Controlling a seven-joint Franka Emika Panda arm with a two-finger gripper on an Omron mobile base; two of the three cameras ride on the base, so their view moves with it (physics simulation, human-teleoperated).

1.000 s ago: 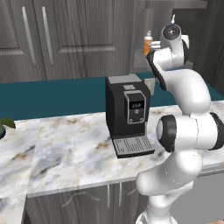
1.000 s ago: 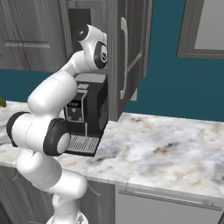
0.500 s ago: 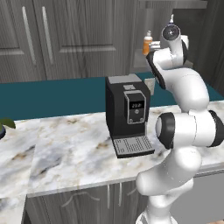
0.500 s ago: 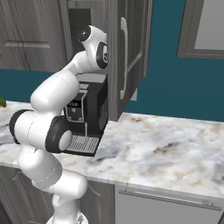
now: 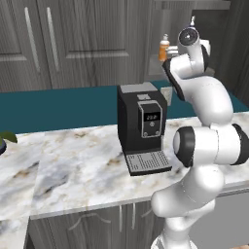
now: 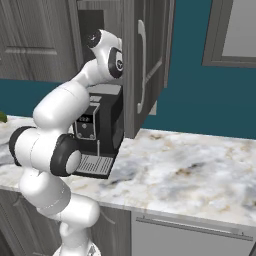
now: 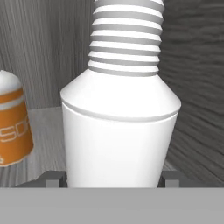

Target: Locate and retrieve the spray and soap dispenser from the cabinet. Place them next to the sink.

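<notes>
The spray (image 7: 120,131) fills the hand view: a white bottle with a ribbed neck, upright on the cabinet shelf (image 7: 48,120). My gripper (image 7: 113,180) is shut on its lower body, with one fingertip (image 7: 53,179) against each side. The soap dispenser (image 7: 13,127), orange with a white top, stands a little apart on the same shelf. It also shows as a small orange bottle (image 5: 164,48) just left of my raised hand, inside the dark grey cabinet (image 5: 97,44). The sink is out of view.
A black coffee machine (image 5: 142,126) stands on the marble counter (image 5: 73,165) right below the hand. The open cabinet door (image 6: 147,65) with its long silver handle hangs close to the right of the arm. A green leaf (image 5: 7,137) shows at far left.
The jaws have closed from wide open onto the spray bottle. The arm has barely moved, and both bottles stand where they were.
</notes>
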